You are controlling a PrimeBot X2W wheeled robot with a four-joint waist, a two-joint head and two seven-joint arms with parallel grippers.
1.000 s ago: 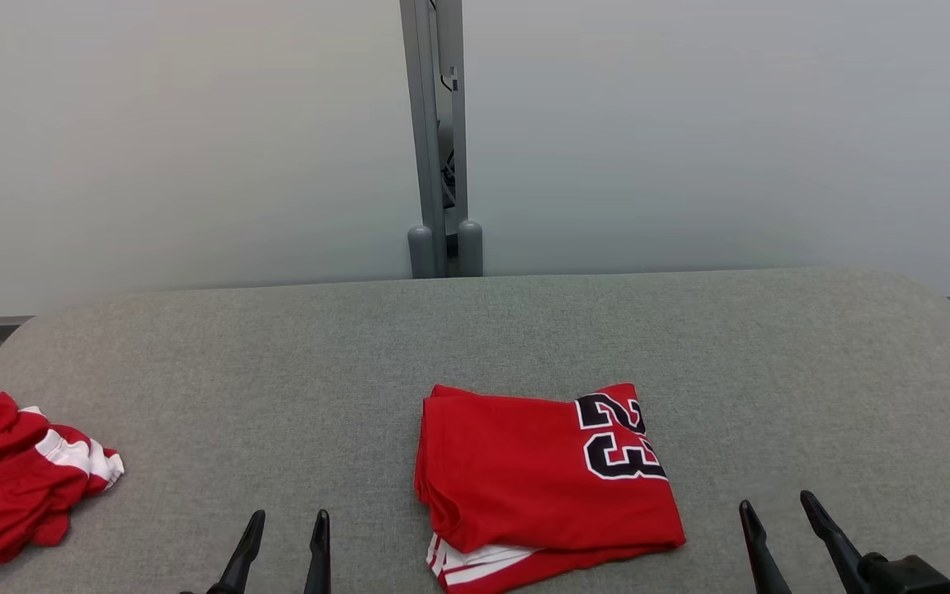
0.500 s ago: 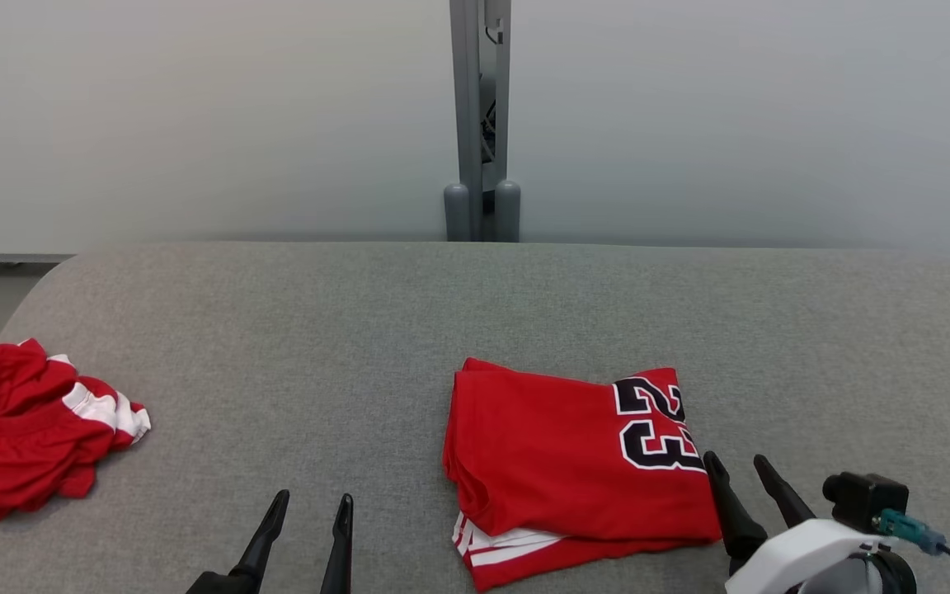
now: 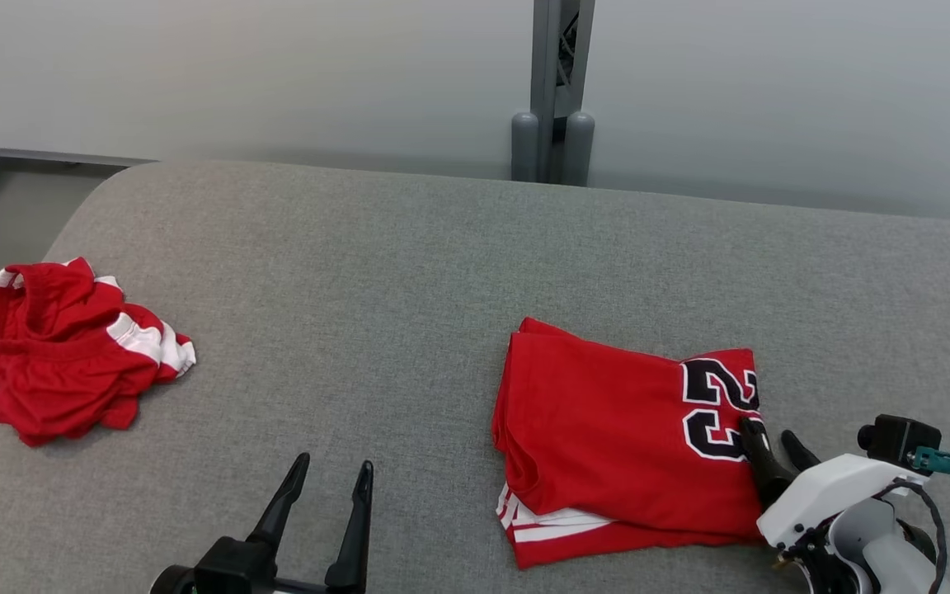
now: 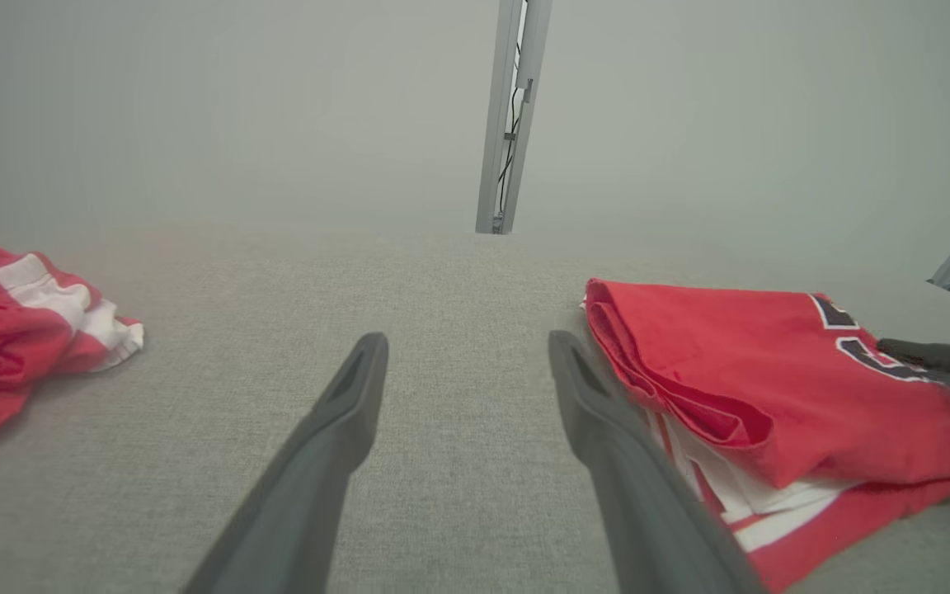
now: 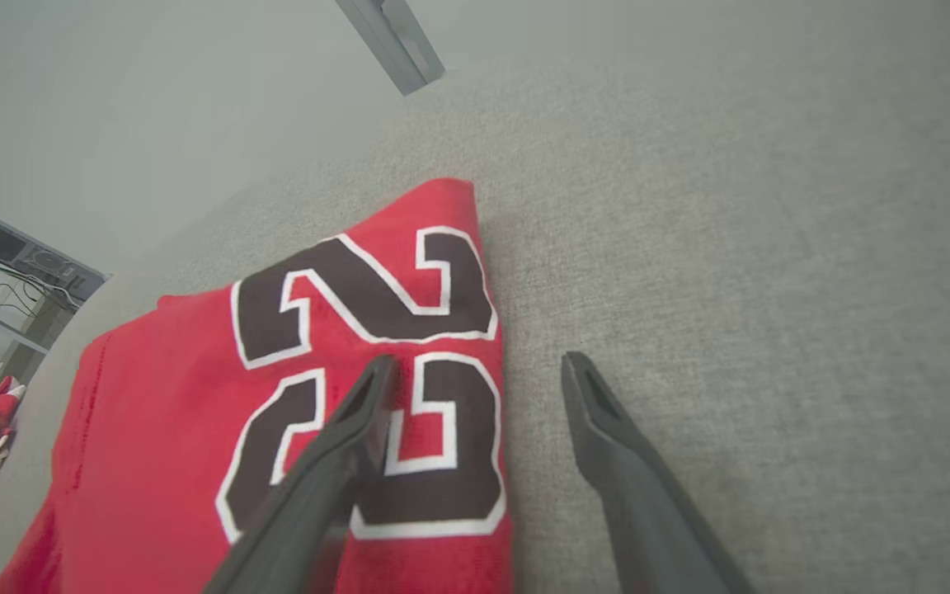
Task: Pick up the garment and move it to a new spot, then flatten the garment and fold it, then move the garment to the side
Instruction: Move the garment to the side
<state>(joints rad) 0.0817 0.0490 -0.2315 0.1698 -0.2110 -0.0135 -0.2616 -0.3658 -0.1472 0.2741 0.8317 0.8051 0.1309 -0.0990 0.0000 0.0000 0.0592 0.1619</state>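
While the folded garment (image 3: 607,437) lies on the grey padded table (image 3: 409,247), both grippers stand with their jaws apart and hold nothing.

The garment sits right of the table's middle, near the front edge. It is red, with the black, white-edged "23" at its right end and white-and-red striped trim showing under the folds at the front. The right gripper (image 3: 768,431) is at that right end. In its wrist view one finger is over the number and the other over bare table just beside the garment's edge, so the spread jaws straddle that edge. Whether the finger touches the fabric I cannot tell. The left gripper (image 3: 335,462) hovers over bare table just left of the garment, fingers wide. A crumpled red-and-white cloth (image 3: 71,355) lies well apart at the table's left end.
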